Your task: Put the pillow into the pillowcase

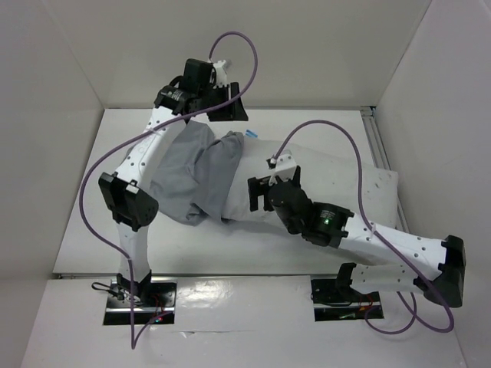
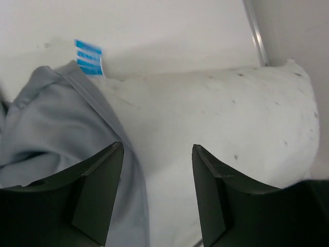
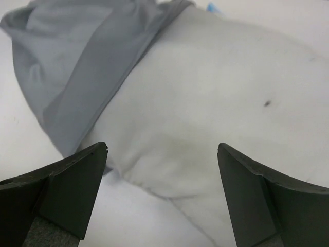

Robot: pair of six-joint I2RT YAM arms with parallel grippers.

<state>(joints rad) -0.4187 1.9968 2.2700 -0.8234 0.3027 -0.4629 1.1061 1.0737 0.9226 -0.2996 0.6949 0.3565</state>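
The white speckled pillow lies across the table, its left end inside the grey pillowcase. My left gripper is open and empty, hovering above the far edge where the pillowcase hem meets the pillow. In the left wrist view its gripper is over the hem, with the pillowcase to the left and the pillow to the right. My right gripper is open and empty over the pillow's near side. In the right wrist view its gripper is above the pillow, with the pillowcase beyond.
A blue tag sticks out at the pillowcase hem. An aluminium rail runs along the table's right side, close to the pillow's right end. White walls enclose the table at the back and sides. Purple cables loop above both arms.
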